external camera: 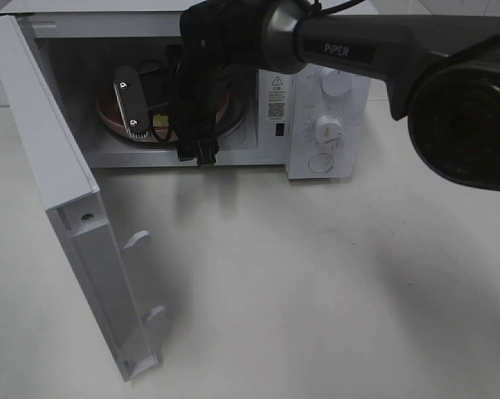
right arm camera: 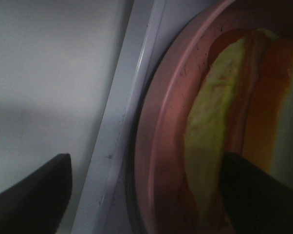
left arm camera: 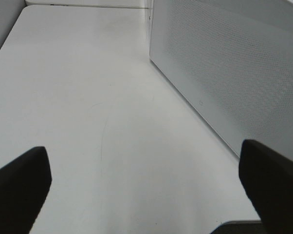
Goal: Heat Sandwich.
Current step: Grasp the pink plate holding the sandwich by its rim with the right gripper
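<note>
Sandwich (right arm camera: 219, 122): lying on the pink plate (right arm camera: 158, 146) inside the microwave (external camera: 350, 116), yellow-green filling and reddish strips facing the right wrist cam.
Door (external camera: 75, 233): swung wide open on the left of the high view, latch hooks sticking out.
Right gripper (right arm camera: 146, 161): reached into the cavity with its fingers (right arm camera: 34, 195) spread wide. One sits over the sandwich, the other out past the plate rim by the white ledge. Nothing is pinched between them. Can't tell if the inner pad is brushing the food.
Left gripper (left arm camera: 142, 148): fingers wide apart and empty, hanging over the bare table (left arm camera: 88, 97) right beside the microwave's perforated side wall (left arm camera: 224, 73). Doesn't show in the high view.
Step (best guess): the plate looks parked, so the job now is getting the arm out and the door shut.
Doing it well: back straight out through the opening with the fingers kept spread, so the one above the sandwich doesn't snag bread or drag the plate off centre. Mind the wrist against the top edge of the opening.
After that: push the door from its outer face, then turn the lower knob (external camera: 328, 130).
Risk: any sideways drift nudges the plate.
</note>
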